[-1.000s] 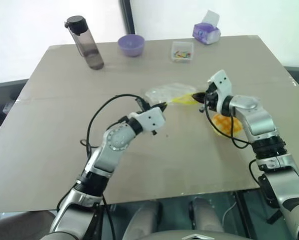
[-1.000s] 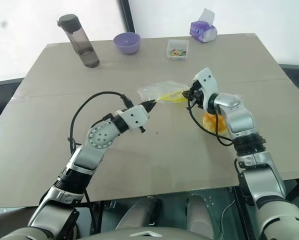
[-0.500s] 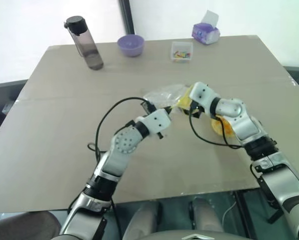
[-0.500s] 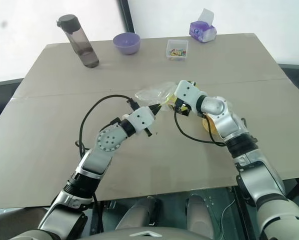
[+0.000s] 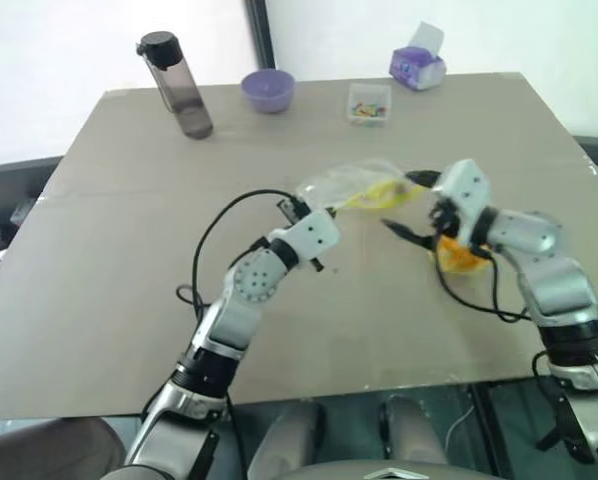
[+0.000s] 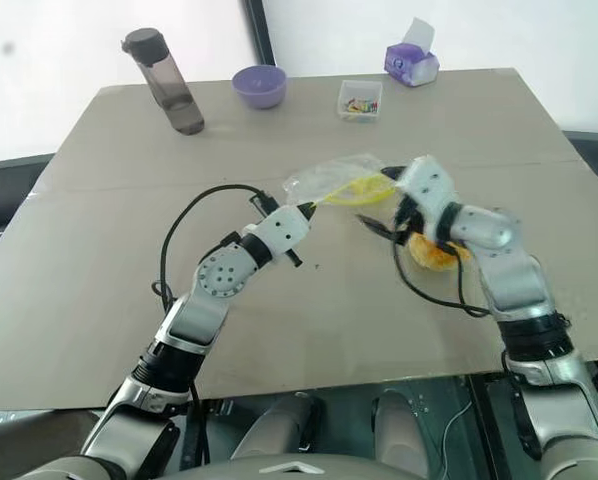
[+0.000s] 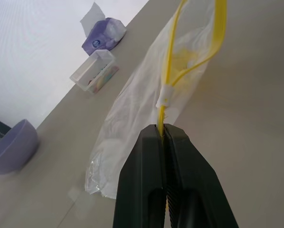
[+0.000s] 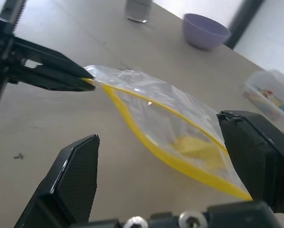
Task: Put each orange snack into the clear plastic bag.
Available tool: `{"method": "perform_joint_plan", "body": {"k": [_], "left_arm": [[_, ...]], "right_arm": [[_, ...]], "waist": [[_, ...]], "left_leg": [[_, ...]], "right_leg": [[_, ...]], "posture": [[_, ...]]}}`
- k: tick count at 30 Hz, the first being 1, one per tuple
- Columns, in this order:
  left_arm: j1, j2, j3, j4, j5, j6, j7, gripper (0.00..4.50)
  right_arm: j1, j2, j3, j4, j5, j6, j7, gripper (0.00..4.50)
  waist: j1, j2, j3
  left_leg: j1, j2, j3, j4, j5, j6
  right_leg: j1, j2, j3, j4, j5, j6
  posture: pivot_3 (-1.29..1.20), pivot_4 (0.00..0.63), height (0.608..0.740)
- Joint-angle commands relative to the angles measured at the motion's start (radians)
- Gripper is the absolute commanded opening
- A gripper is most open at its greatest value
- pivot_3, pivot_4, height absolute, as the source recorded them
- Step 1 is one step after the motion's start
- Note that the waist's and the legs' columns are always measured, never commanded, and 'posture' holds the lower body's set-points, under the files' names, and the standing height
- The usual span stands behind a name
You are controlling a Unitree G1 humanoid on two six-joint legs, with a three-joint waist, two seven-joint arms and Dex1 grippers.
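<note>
The left gripper point(image 5: 324, 211) has its jaws pinched tight on the yellow seal strip at one end of the bag point(image 5: 354, 186), holding that corner just off the counter point(image 5: 129, 250). The right gripper point(image 8: 163, 190) has its jaws spread wide and grips nothing; it sits just beside the bag's mouth. In the right wrist view the mouth gapes a little, and the yellow patch near the far end is part of the bag itself, with no snack in yet. A snack point(image 5: 457, 254) rests on the counter under the right forearm, close to the bag.

The risks from here:
- The bag is held by a single thin strip. A tug from the right arm could slip it out of the left jaws.
- With only one corner lifted, the mouth may sag shut, so the snack could push against the film instead of going in.
- If the left arm tilts the mouth down, a snack put inside could slide back out.
- The snack looks soft; a hard squeeze could crush it.
- It lies under the forearm, so a careless sweep may knock it away.
</note>
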Motion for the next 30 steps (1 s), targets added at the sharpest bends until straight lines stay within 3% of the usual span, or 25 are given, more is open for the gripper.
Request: {"method": "perform_joint_plan", "body": {"k": [1, 5, 10, 18, 24, 30], "left_arm": [[-0.016, 0.000, 0.011, -0.012, -0.008, -0.013, 0.011, 0.00], [-0.029, -0.005, 0.008, 0.000, -0.011, -0.016, 0.012, 0.00], [-0.028, -0.001, 0.007, 0.002, -0.015, -0.019, 0.011, 0.00], [-0.030, -0.002, 0.004, 0.007, -0.012, -0.019, 0.014, 0.00], [-0.036, -0.003, 0.000, 0.007, -0.013, -0.021, 0.009, 0.00], [-0.036, -0.006, -0.003, 0.007, -0.013, -0.020, 0.007, 0.00]], "right_arm": [[0.056, -0.018, -0.166, -0.055, 0.137, 0.167, -0.025, 4.44], [0.128, -0.043, -0.262, -0.061, 0.230, 0.284, -0.023, 4.44], [0.203, -0.066, -0.282, -0.070, 0.237, 0.335, -0.064, 4.44], [0.280, -0.086, -0.272, -0.081, 0.280, 0.406, -0.057, 4.44], [0.296, -0.133, -0.189, -0.016, 0.175, 0.311, -0.070, 4.44], [0.288, -0.147, -0.173, 0.023, 0.155, 0.265, -0.069, 1.84]], "waist": [[0.008, 0.000, 0.000], [0.014, 0.000, 0.000], [0.011, 0.000, 0.000], [0.014, 0.000, 0.000], [0.015, 0.000, 0.000], [0.017, 0.000, 0.000]], "left_leg": [[0.000, 0.000, 0.000, 0.000, 0.000, 0.000], [0.000, 0.000, 0.001, 0.000, 0.000, 0.000], [0.001, 0.000, 0.001, 0.000, 0.000, 0.000], [0.001, 0.000, 0.001, 0.000, 0.000, 0.000], [0.001, 0.000, 0.001, 0.000, 0.000, 0.000], [0.001, 0.000, 0.001, 0.000, 0.000, 0.000]], "right_leg": [[0.000, 0.000, 0.000, 0.000, 0.000, 0.000], [0.000, 0.000, 0.000, 0.000, 0.000, 0.000], [0.000, 0.000, 0.001, 0.000, 0.000, 0.000], [0.001, 0.000, 0.001, 0.000, 0.000, 0.000], [0.001, 0.000, 0.000, 0.000, 0.000, 0.000], [0.002, 0.000, 0.000, 0.000, 0.000, 0.000]], "posture": [[0.00, 0.150, 0.740], [0.00, 0.150, 0.740], [0.00, 0.150, 0.740], [0.00, 0.150, 0.740], [0.00, 0.150, 0.740], [0.00, 0.150, 0.740]]}}
